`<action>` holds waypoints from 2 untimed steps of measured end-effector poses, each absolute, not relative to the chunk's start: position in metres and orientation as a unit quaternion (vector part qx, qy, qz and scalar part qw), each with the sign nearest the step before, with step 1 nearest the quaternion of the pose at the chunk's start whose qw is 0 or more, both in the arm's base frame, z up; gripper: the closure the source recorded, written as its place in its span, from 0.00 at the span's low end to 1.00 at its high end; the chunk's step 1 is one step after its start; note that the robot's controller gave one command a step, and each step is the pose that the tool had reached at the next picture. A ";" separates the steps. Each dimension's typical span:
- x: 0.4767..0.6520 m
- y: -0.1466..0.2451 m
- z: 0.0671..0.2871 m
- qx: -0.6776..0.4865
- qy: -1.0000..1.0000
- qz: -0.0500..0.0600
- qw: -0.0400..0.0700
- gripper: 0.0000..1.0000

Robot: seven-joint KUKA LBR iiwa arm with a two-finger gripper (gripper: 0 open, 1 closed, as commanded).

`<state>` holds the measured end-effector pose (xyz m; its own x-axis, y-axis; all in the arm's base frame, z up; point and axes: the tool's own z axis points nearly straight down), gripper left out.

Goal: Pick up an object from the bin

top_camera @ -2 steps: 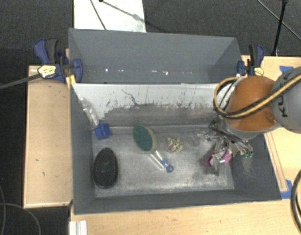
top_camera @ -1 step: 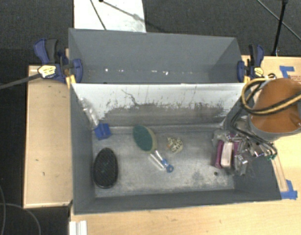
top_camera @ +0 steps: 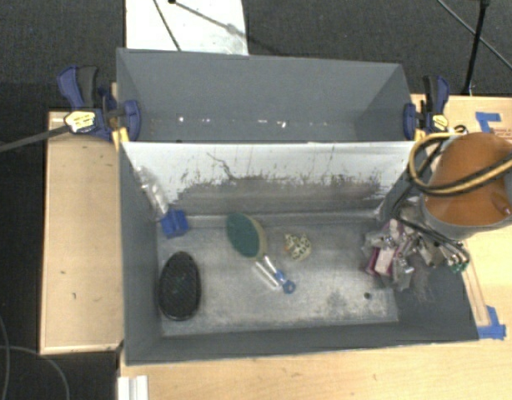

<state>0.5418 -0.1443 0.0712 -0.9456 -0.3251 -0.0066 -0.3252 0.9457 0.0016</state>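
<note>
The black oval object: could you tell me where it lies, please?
In the camera view, the black oval object lies on the bin floor at the near-left corner, just left of the green round-headed brush, across from the gripper at the right.

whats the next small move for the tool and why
Probably centre the tool over the small magenta thing at the bin's right end: it lies right beside the tool, while the speckled lump, green brush and black oval brush lie well to the left.
</note>
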 end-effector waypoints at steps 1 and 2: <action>0.543 -0.143 0.099 -0.164 0.986 0.000 0.003 1.00; 0.544 -0.142 0.099 -0.164 0.986 0.001 0.003 1.00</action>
<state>0.5435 -0.1422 0.0989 -0.9460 -0.3240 -0.0055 -0.3240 0.9460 0.0003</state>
